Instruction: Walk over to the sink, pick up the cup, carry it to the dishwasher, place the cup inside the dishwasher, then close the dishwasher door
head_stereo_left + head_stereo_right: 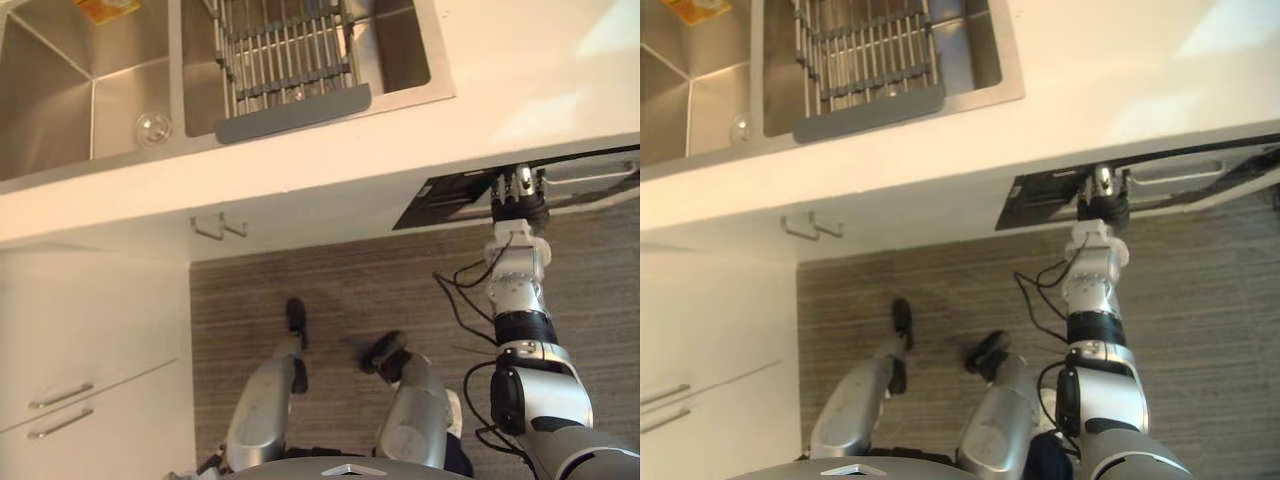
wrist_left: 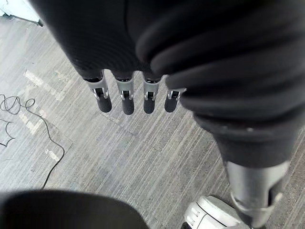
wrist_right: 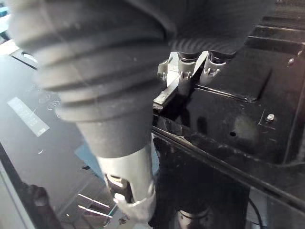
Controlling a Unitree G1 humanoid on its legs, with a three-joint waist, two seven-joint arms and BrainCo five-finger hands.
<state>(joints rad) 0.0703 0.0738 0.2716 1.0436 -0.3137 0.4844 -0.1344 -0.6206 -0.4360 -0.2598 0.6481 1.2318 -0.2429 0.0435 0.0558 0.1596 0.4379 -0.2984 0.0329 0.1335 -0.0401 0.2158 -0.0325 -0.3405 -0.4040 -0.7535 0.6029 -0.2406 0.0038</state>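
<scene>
Under the counter [image 1: 300, 185] edge, head view: right hand [image 1: 518, 190] is seen at the one dishwasher door [image 1: 440, 200]. Left wrist view: left hand [image 2: 125, 98] is held slack, straight-fingered, over open floor [image 2: 143, 157]. Right wrist view: hand is at the door's edge, grip cannot be told, no cup in sight.

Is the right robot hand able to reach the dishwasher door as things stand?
Likely yes: the right robot hand is at the top edge of the dishwasher door, below the countertop, nothing between.

The right hand [image 1: 518, 198] is half hidden under the surface [image 1: 520, 90] edge, at the dishwasher door [image 1: 445, 200], itself mostly covered.
</scene>
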